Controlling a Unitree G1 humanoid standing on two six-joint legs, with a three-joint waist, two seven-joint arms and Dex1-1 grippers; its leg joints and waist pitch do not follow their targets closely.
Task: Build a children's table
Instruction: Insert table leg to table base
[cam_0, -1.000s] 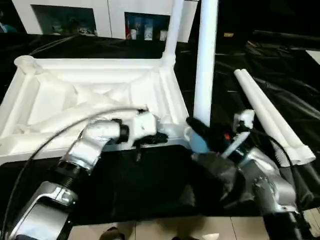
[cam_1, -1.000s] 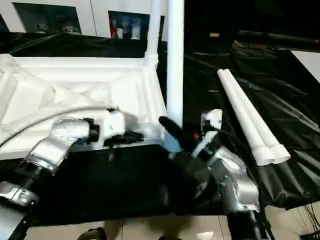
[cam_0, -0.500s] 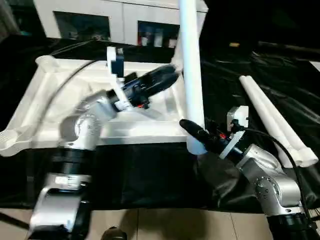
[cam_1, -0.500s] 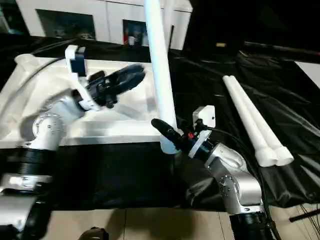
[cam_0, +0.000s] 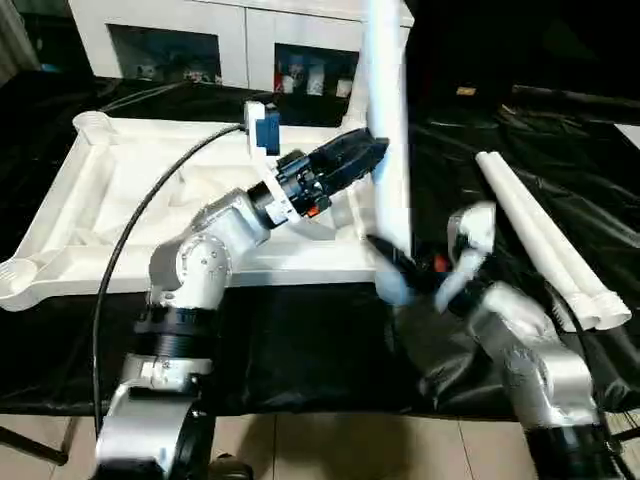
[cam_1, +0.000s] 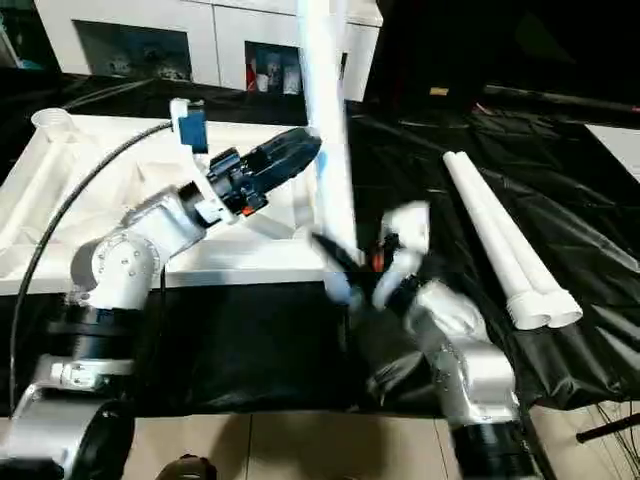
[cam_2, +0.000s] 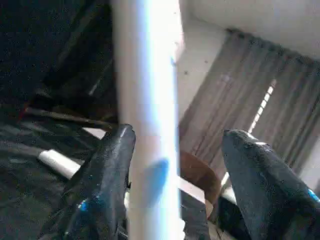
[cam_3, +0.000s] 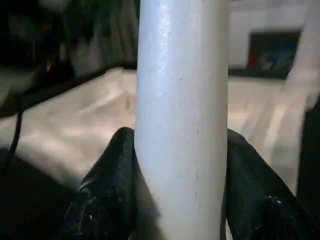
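Gripping upright white leg (cam_0: 388, 150) low at frame centre, right gripper (cam_0: 392, 268) jaws clamped on it; left gripper (cam_2: 175, 165) jaws apart, straddling leg higher up. Upturned tabletop (cam_0: 120, 200) at left; two spare legs (cam_0: 540, 235) at right.

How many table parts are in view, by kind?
Table top: 1, underside up
Leg standing in the top's far corner: 1
Leg clamped by the right gripper, upright: 1
Loose legs on the black sheet: 2
Total: 5
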